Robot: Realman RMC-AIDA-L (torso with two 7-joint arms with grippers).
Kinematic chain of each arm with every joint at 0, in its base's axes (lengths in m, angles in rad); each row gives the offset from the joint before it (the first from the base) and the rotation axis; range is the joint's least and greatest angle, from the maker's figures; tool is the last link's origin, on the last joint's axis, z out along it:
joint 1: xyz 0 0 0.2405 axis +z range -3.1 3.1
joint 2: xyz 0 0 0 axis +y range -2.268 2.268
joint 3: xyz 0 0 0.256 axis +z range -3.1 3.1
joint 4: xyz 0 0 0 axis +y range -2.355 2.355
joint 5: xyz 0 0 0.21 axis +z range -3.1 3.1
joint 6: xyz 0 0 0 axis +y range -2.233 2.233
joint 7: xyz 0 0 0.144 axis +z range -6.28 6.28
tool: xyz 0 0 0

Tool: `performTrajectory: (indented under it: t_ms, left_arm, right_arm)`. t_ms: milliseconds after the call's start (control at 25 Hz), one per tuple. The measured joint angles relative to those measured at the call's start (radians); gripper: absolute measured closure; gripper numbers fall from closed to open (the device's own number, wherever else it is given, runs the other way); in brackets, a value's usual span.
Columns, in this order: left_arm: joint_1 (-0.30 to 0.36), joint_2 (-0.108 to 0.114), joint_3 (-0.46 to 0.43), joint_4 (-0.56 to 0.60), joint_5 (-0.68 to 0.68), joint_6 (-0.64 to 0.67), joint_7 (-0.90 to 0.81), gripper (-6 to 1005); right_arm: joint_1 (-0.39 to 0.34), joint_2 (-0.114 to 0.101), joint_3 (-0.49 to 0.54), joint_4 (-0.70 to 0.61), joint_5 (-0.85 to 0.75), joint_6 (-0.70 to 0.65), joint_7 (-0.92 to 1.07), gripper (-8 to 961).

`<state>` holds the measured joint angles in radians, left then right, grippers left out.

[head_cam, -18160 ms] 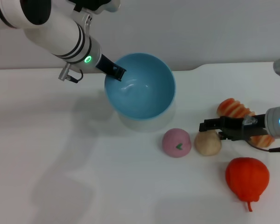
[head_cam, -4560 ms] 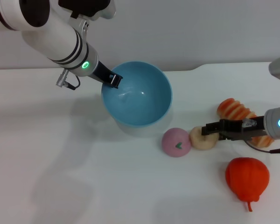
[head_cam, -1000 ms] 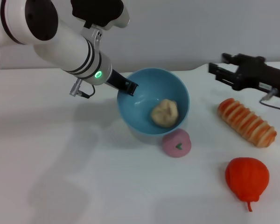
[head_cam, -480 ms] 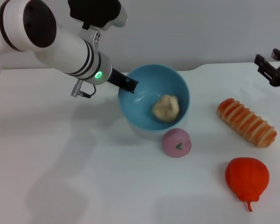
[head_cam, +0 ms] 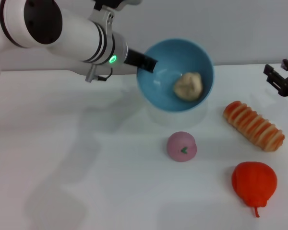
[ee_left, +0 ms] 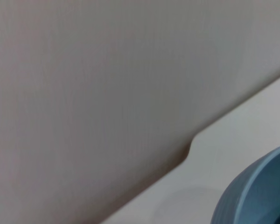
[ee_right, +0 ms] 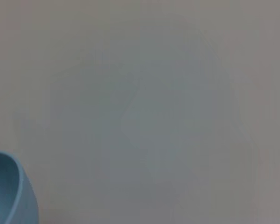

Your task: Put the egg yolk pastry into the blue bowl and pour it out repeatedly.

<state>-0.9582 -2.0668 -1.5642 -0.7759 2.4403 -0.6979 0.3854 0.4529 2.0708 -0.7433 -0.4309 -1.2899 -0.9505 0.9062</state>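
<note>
Head view: white table point(head_cam: 86, 158), grey wall point(head_cam: 249, 28) behind.

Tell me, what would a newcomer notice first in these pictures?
The blue bowl, tilted and lifted off the table, with the left gripper clamped on its rim and the pastry lying inside. Then the bright orange fruit near the front right, beside the striped bread and the pink bun.

Bare white table point(head_cam: 62, 158) across the left and front; pink bun point(head_cam: 182, 146), striped bread point(head_cam: 253, 125) and orange fruit point(head_cam: 254, 181) crowding the right, blue bowl point(head_cam: 159, 96) raised behind.
</note>
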Motion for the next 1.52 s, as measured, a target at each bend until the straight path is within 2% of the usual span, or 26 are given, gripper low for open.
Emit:
performTrajectory:
  t_ms: [320,520,800,1120,1320,1520]
  left_arm:
    - [0.020,0.001,0.077,-0.068,-0.031,0.116,0.007,1000]
    - [0.045,0.002,0.177,-0.149,-0.034,0.191,0.007,1000]
    - [0.089,0.000,0.256,-0.210,-0.035,0.319,0.007,1000]
    - [0.073,-0.004,0.387,-0.174,-0.027,0.585,0.007,1000]
    - [0.027,-0.005,0.400,-0.136,0.006,0.641,0.007,1000]
    - [0.012,-0.010,0.448,-0.099,0.044,0.779,0.007,1000]
  right_arm:
    - [-0.006,-0.002,-0.001,0.020,0.020,0.009,-0.018,472]
    - [-0.010,0.001,0.008,0.032,0.047,0.013,-0.056,472]
    - [-0.031,0.002,0.009,0.038,0.096,0.007,-0.059,472]
    - [-0.023,0.002,0.007,0.094,0.097,0.003,-0.109,471]
    - [-0.028,0.003,0.004,0.102,0.097,0.001,-0.110,471]
    - [-0.031,0.003,0.011,0.130,0.097,-0.014,-0.110,471]
